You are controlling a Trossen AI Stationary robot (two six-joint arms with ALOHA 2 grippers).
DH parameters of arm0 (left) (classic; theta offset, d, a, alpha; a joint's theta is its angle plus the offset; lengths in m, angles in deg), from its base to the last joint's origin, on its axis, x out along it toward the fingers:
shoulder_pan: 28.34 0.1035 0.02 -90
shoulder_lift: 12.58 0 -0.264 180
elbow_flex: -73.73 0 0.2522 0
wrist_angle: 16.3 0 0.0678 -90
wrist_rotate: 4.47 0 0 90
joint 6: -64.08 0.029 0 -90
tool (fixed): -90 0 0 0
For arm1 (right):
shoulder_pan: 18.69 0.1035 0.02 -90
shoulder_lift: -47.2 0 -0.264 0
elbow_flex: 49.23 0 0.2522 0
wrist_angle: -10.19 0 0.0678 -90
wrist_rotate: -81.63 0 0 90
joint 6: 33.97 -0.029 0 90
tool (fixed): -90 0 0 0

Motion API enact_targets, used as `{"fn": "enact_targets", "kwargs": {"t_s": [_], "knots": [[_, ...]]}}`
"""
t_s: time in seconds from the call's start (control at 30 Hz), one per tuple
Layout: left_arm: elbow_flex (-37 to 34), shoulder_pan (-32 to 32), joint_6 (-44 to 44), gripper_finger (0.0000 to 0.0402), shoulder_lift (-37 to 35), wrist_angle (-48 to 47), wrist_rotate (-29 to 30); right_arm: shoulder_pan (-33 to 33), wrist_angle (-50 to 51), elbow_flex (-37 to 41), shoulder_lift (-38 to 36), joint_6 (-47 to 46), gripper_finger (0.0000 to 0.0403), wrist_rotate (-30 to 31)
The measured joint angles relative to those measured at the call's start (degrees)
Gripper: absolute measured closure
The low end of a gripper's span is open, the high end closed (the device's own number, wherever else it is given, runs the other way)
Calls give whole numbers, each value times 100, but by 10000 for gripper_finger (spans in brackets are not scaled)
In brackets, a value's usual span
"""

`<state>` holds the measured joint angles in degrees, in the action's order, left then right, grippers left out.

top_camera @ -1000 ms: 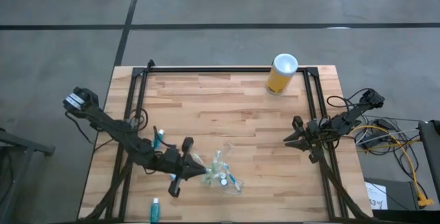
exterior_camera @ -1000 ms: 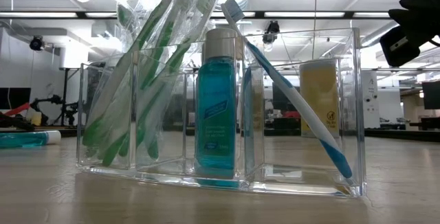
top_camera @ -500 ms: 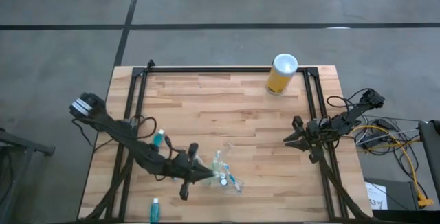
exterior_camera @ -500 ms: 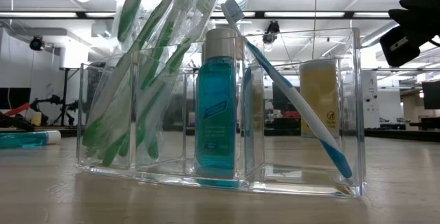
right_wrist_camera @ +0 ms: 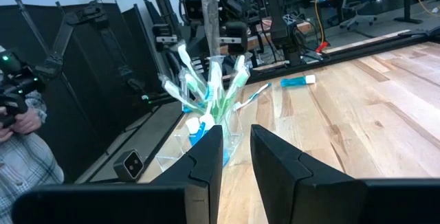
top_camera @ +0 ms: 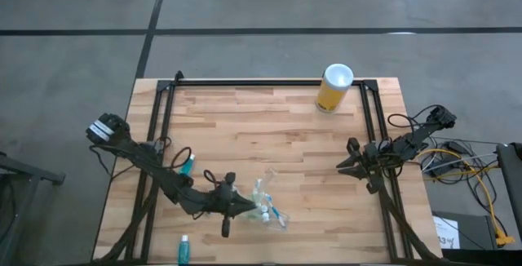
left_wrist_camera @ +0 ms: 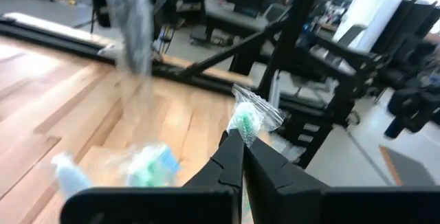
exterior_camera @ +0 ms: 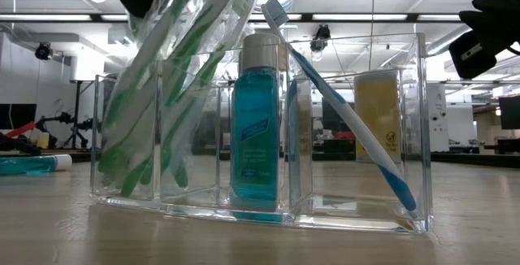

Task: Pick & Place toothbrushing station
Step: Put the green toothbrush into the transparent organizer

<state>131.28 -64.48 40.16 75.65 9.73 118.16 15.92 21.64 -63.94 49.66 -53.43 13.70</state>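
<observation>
Toothbrush [left_wrist_camera: 246,117], wrapped, light and slippery, pinched in left end effector [left_wrist_camera: 242,141] above clear station [top_camera: 266,206] at desk [top_camera: 269,127] front; best gripped mid-handle. Right end effector [right_wrist_camera: 237,138] parted, idle at the desk's right side.

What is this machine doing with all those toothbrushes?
The left gripper is shut on a wrapped green toothbrush, holding it at the clear organizer near the table's front edge. That organizer already holds several green toothbrushes, a teal bottle and a blue toothbrush. Two teal tubes lie loose on the wooden table. The right gripper waits open at the right side.
</observation>
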Motion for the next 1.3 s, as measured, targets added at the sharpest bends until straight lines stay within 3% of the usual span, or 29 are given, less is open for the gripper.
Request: {"fn": "enact_targets", "kwargs": {"t_s": [0.43, 1.03, 1.3], "knots": [[7, 2, -598, 394, -22, -954, 544, 0, 0, 0, 0, 0, 327, 0], [250, -11, -656, 394, -22, -1001, 337, 0, 0, 0, 0, 0, 327, 0], [313, -42, -1085, 394, -22, -1082, 239, 0, 0, 0, 0, 0, 327, 0]]}}
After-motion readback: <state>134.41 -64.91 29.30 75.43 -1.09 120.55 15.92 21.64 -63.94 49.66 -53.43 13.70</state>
